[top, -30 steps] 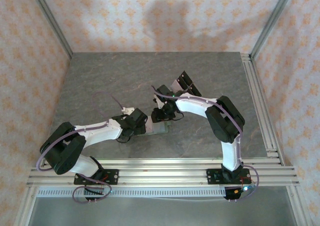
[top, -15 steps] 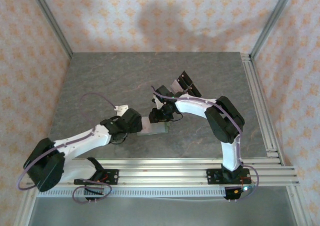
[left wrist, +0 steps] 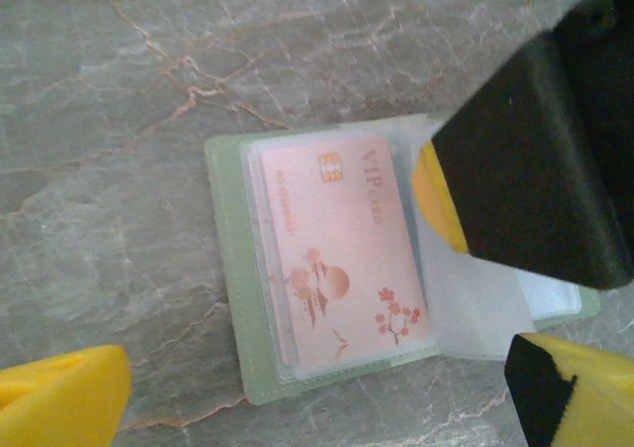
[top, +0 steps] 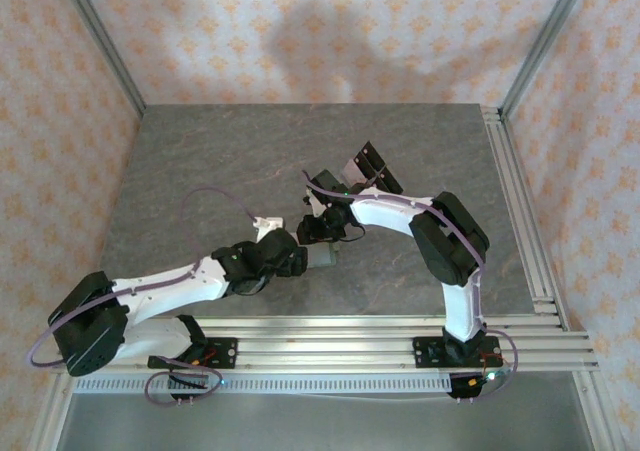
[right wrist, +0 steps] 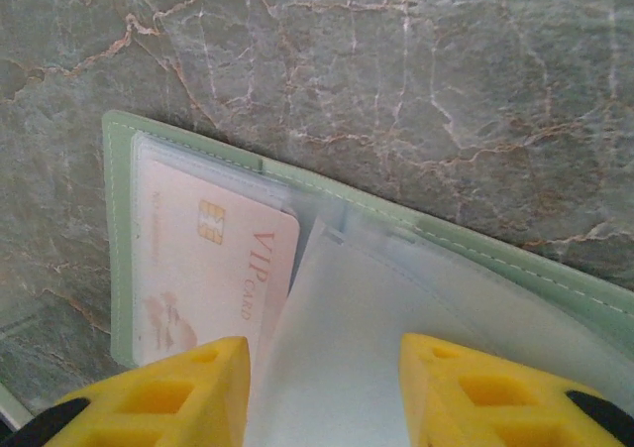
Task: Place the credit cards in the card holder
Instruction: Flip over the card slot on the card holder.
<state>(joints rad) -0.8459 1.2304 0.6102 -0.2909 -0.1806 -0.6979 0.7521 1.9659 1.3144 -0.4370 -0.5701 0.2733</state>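
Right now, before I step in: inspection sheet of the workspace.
Surface: grey veined table.
Job's things: card holder lies open; pale pink VIP card sits in its clear sleeve.
Clutter: clear stand with black panels beyond the right arm.
Grippers: left gripper wide open over the holder; right gripper part open at the sleeve leaves.
Cables: purple cable loops off the left arm.
Surroundings: patterned walls, aluminium rails.

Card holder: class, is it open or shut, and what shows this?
Open. The card holder lies spread flat, its clear sleeves showing, with a pink VIP card inside one.
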